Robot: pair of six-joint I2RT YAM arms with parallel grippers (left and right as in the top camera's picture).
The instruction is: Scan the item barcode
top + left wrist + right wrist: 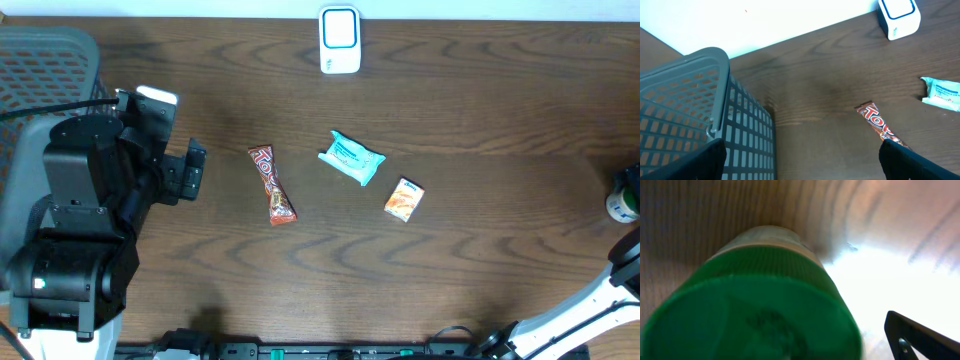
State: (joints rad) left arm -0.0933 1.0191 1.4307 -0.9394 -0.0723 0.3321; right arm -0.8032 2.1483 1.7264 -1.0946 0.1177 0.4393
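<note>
L hand (194,172) wide open, empty, left of candy bar (272,185); R hand (630,185) by green-capped bottle (755,305) at table (480,280) right edge, open, not gripping; scanner (340,40) at far edge

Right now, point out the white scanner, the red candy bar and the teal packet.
white scanner (340,40), overhead view, middle of its blue-rimmed face.
red candy bar (272,185), overhead view, middle of the wrapper.
teal packet (351,158), overhead view, centre of the pack.
</note>
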